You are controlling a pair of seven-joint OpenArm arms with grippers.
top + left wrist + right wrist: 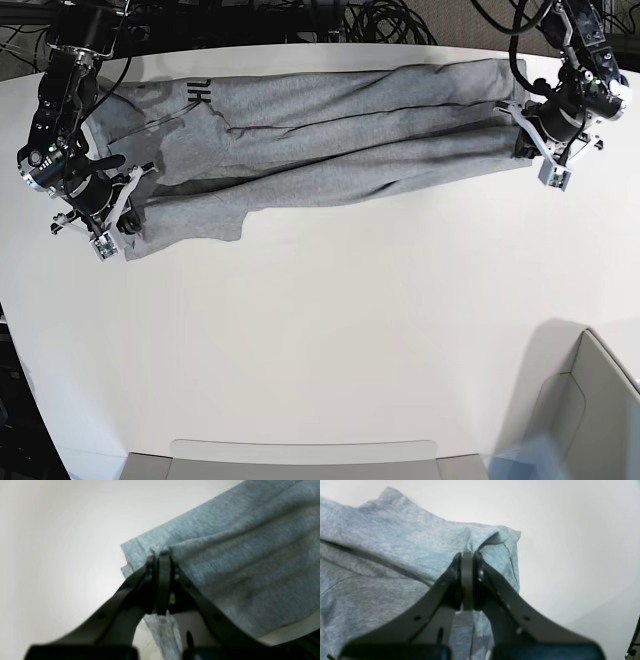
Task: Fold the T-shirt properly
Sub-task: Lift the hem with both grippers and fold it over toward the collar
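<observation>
- Because each end of the shirt [350,175] is pinched near its closer edge, the arms can probably steer that whole edge together, keeping the long strip between them fairly taut
- The shirt lies on the table [300,330], spread lengthwise across its far part, with both arms reaching in from the far side, one at either end
- A bit of dark lettering [198,92] shows at the far left of the base view, and layers overlap along the strip, so a lengthwise fold is likely being made, though it looks uneven
- Creases run slantwise between the two grips, probably from the pull, and a loose flap juts toward the near side by the right arm; it may need smoothing or tucking before the next fold
- The left gripper [161,555] has its fingers drawn almost together on a small gather of cloth, just in from the shirt's corner
- The right gripper [472,555] is likewise closed on the shirt, its tips nipping a raised pucker, with the cloth's end edge just beside them
- Letting go of both ends at once, once the layers line up, would seem the safest way to avoid a skew
</observation>
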